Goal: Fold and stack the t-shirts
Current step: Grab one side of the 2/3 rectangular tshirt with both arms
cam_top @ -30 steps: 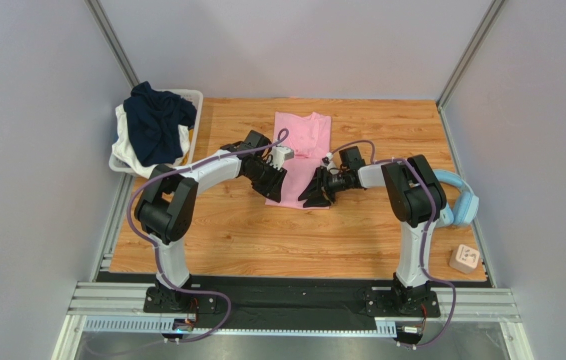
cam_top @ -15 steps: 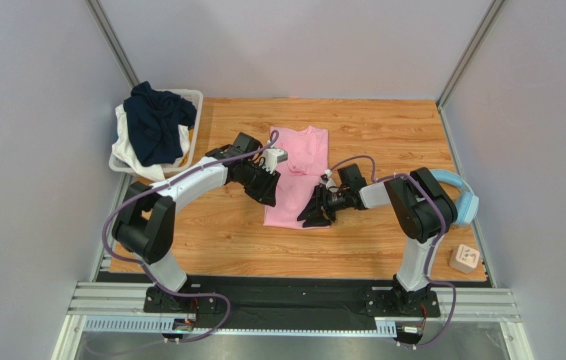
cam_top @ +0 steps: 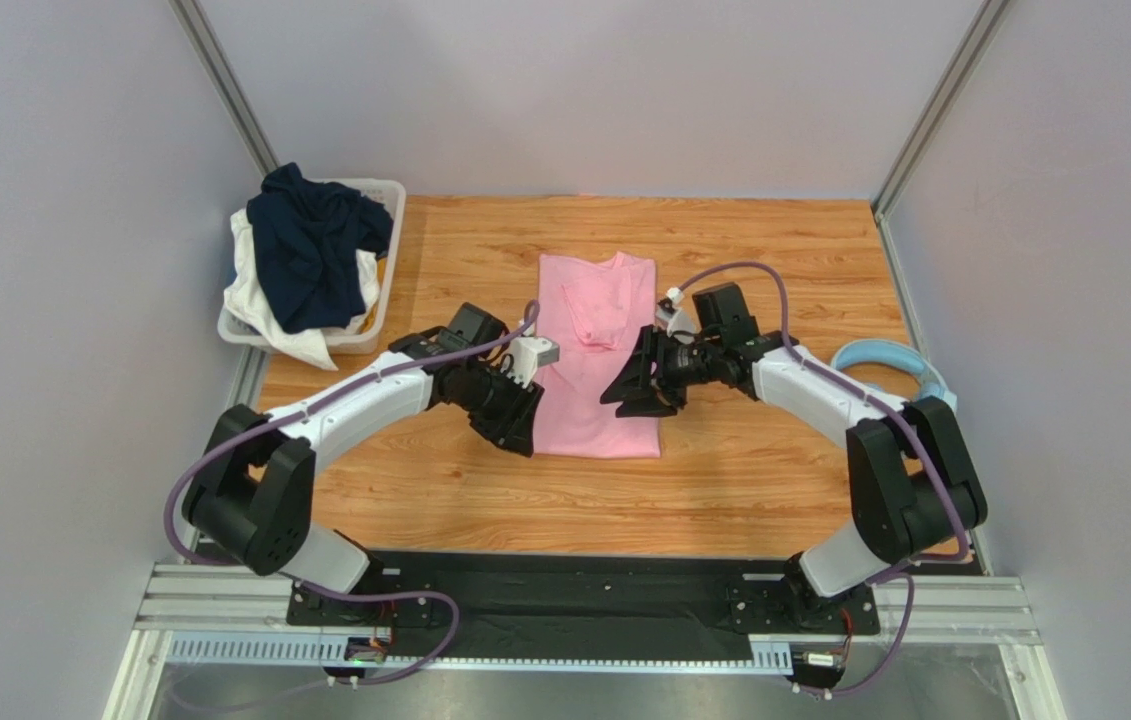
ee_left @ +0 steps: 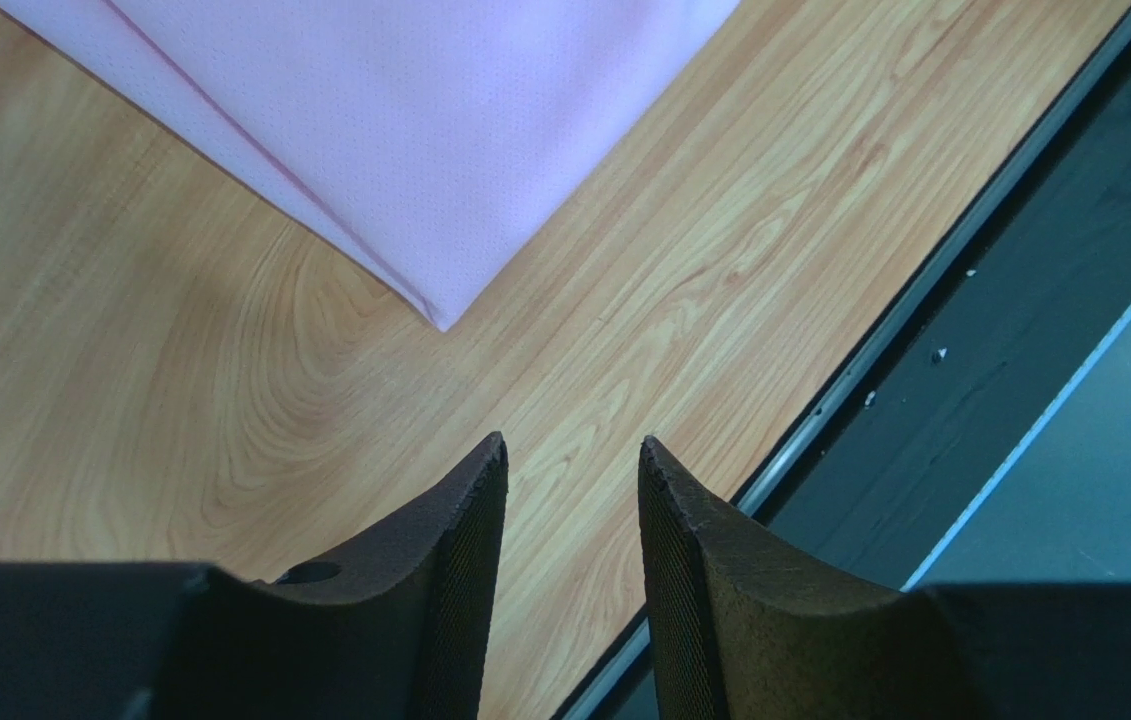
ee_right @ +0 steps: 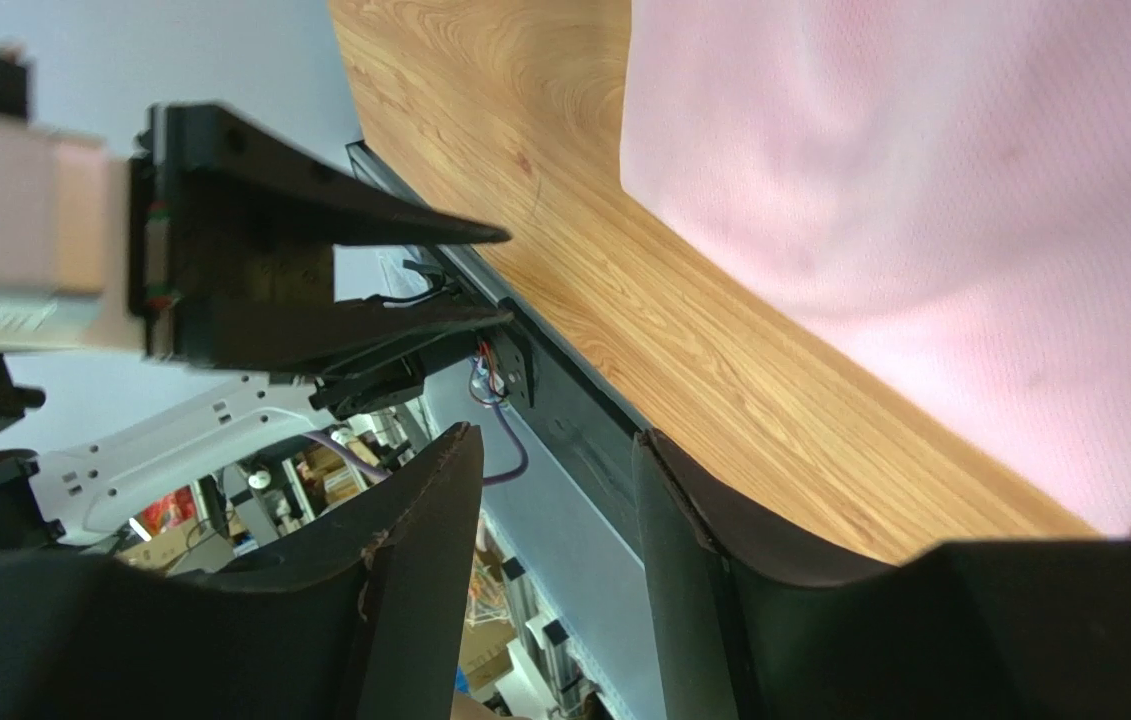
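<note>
The light pink t-shirt (cam_top: 597, 360) lies flat on the wooden table as a long, narrow folded strip. Its near left corner (ee_left: 376, 135) shows in the left wrist view. My left gripper (cam_top: 514, 431) hovers at that corner, open (ee_left: 571, 458), with only bare wood between the fingers. At the strip's right edge, well above the table, my right gripper (cam_top: 627, 395) is open (ee_right: 564, 443) and holds nothing, with pink cloth (ee_right: 947, 225) beside it. The dark navy t-shirt (cam_top: 308, 248) is heaped in the basket at the back left.
The white plastic basket (cam_top: 386, 200) also holds a white cloth (cam_top: 248, 300). Light blue headphones (cam_top: 887, 360) lie at the table's right edge, partly behind my right arm. The black rail (ee_left: 977, 300) runs along the near table edge.
The pink shirt slid toward the near edge and now lies stretched out. My left gripper moved nearer, to its left corner. The right gripper rose and pulled back off the cloth, its jaws slightly wider.
</note>
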